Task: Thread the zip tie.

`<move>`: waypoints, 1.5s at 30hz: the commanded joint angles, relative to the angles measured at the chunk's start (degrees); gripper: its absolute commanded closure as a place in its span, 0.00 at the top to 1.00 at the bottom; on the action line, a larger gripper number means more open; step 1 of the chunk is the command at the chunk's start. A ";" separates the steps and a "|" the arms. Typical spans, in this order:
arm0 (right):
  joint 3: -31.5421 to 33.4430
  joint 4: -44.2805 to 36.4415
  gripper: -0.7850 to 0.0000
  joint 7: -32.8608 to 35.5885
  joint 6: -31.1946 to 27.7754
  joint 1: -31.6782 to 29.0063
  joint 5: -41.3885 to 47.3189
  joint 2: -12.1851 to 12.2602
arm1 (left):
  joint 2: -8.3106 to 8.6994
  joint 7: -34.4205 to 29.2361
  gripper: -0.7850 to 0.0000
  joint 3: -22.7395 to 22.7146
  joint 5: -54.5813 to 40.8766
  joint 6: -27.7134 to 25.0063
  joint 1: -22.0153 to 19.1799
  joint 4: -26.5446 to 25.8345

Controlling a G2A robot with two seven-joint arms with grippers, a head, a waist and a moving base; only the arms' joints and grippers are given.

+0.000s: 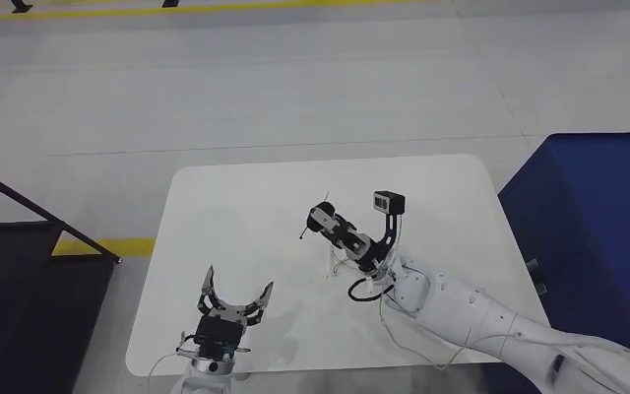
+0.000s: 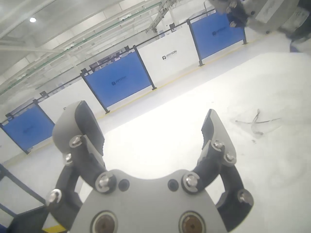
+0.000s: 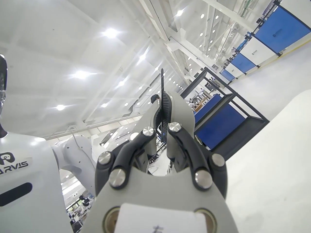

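One black zip tie (image 3: pixel 162 78) is clamped in the jaws of the right gripper (image 3: pixel 162 99) above the white table (image 1: pixel 246 197), the left gripper (image 2: pixel 146 109) with jaws wide apart

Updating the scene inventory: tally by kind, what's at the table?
grippers: 2, left gripper, right gripper
black zip tie: 1, in the right jaws
clear strand tangle: 1, pieces uncountable
total: 4

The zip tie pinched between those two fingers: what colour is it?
Black. The zip tie shows best in the right wrist view, pinched in the right gripper.
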 commanded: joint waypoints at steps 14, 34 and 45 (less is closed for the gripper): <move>4.08 2.07 0.00 12.41 2.77 -4.92 0.62 -3.47 | -2.26 -1.95 0.42 9.28 5.13 6.26 -5.20 1.76; 12.35 1.68 0.00 20.75 4.17 -10.46 -1.28 -5.20 | -3.36 -1.03 0.27 10.23 7.12 9.01 -6.30 3.89; 15.69 0.87 0.00 26.10 4.57 -12.62 0.63 -6.01 | -3.65 -0.87 0.00 9.79 7.62 8.93 -5.95 3.95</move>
